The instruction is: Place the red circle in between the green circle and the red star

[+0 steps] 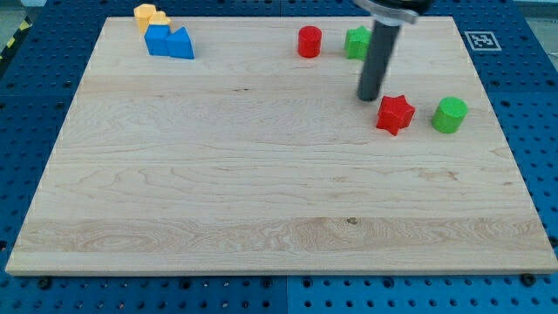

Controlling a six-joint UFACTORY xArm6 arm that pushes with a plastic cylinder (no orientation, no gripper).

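Our tip (370, 96) has no jaws, holds nothing, sits just left of & above red star (395, 114). Green circle (451, 115) is right of star. Red circle (309, 42) is up-left of tip, nr a green block (356, 42) partly hidden behind rod.

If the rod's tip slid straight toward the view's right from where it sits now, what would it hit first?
My tip sits just up-left of the red star-shaped block. Sliding right, it would likely clip that star's upper point first, with the green round block beyond; depth makes this uncertain.
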